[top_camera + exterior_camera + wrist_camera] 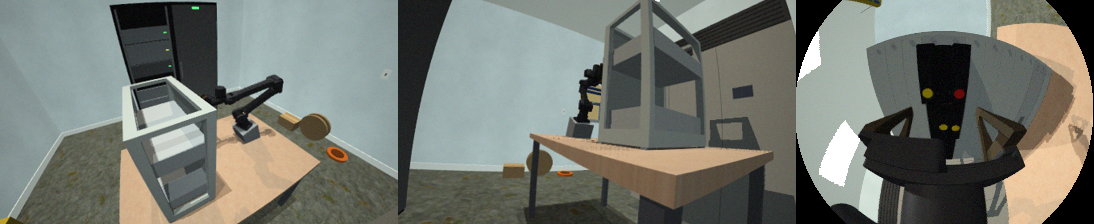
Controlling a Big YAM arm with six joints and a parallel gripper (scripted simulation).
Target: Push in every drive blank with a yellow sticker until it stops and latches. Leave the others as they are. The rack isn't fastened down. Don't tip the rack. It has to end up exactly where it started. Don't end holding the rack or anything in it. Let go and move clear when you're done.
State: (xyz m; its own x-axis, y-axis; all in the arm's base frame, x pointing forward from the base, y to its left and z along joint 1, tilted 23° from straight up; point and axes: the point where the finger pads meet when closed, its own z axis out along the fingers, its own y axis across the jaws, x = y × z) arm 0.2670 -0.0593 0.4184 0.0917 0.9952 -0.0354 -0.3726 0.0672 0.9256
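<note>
The grey open-frame rack [209, 153] [645, 60] stands on the wooden table [262, 169] [660, 173]. Two grey box-like units sit in it, an upper one [177, 147] and a lower one [187, 186]. In the wrist view the rack's grey face [889, 76] is close ahead, with a dark panel [944, 70] in its middle. The panel carries a yellow sticker [928, 92], a red sticker [958, 94] and two small yellow dots [949, 127] below them. My gripper [944, 110] [203, 97] is open and empty, just off the rack's far face, level with its upper part. The rack hides it in the exterior view.
The arm's base [246, 132] [579, 130] sits at the table's far end. A black server cabinet [173, 44] stands behind the rack. On the floor lie a cardboard box [289, 121] [513, 170], a wooden spool [315, 126] [540, 162] and an orange ring [337, 154] [565, 173].
</note>
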